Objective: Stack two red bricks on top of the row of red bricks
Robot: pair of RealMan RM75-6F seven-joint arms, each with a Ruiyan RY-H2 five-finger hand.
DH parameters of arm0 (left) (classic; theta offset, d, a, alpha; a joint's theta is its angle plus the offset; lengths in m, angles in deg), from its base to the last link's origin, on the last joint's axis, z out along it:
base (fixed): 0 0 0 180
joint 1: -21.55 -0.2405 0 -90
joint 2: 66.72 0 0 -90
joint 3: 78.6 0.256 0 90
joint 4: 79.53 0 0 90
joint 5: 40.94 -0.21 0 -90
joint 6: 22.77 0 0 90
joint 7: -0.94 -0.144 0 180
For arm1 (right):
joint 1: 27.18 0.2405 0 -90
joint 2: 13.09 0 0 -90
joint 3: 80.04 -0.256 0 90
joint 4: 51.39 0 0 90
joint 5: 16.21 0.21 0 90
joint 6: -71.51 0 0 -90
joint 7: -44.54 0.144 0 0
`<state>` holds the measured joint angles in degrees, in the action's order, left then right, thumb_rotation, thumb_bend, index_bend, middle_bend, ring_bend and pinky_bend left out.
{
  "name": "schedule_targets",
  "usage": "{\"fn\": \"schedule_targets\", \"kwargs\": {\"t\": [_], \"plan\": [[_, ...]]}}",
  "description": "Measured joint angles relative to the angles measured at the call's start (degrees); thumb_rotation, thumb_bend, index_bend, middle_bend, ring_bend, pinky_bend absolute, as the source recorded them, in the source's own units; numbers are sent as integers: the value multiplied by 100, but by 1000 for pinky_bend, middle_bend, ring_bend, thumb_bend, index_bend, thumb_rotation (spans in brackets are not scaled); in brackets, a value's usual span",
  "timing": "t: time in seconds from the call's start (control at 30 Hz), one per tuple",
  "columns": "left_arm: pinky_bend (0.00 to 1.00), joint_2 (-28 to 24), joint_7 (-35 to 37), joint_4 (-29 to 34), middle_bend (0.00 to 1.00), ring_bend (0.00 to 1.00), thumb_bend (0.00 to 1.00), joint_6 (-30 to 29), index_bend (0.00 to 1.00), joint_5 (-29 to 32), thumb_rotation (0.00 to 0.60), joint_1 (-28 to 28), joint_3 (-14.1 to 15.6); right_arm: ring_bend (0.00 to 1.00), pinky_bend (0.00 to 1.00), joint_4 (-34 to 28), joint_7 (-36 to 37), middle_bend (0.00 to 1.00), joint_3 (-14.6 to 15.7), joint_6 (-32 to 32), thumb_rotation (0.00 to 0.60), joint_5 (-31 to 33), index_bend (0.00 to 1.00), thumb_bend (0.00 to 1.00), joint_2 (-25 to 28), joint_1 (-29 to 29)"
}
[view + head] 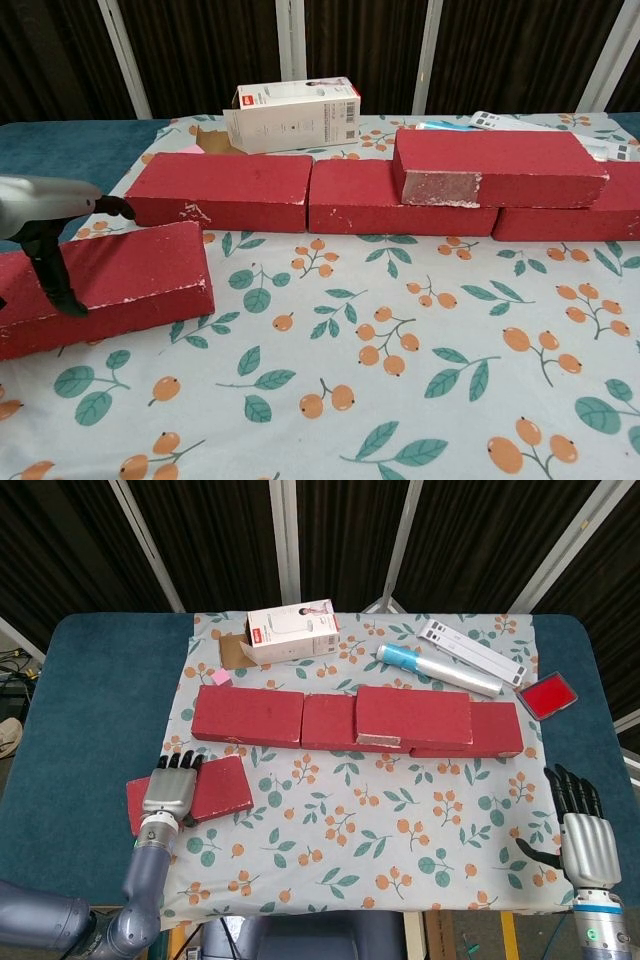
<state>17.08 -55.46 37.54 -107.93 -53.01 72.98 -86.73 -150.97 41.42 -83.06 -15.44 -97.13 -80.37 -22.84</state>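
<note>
Here, left robot hand (172, 791) open over loose red brick (222, 786), white box (293, 633) (print unreadable), right robot hand (585, 836) spread, empty.

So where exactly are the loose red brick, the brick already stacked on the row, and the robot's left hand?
loose red brick (222, 787), head view, on its bare top face right of the hand.
stacked brick (497, 155), chest view, middle of its top face.
left hand (172, 789), head view, on the silver back of the hand.
</note>
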Motion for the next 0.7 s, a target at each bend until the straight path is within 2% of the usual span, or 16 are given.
{"fn": "schedule_targets", "kwargs": {"t": [0.13, 0.4, 0.7], "plan": [[3, -25, 53, 80, 0, 0, 0, 21, 0, -32, 600, -17, -67, 0, 0, 4, 28, 0, -33, 23, 600, 25, 0, 19, 3, -13], [3, -37, -69, 160, 0, 0, 0, -114, 0, -114, 600, -19, -39, 0, 0, -27, 16, 0, -55, 64, 600, 37, 0, 19, 20, -32], [3, -6, -75, 121, 0, 0, 0, 14, 0, -100, 600, -47, -32, 0, 0, -72, -23, 0, -88, 112, 600, 87, 0, 20, 42, -58]]}}
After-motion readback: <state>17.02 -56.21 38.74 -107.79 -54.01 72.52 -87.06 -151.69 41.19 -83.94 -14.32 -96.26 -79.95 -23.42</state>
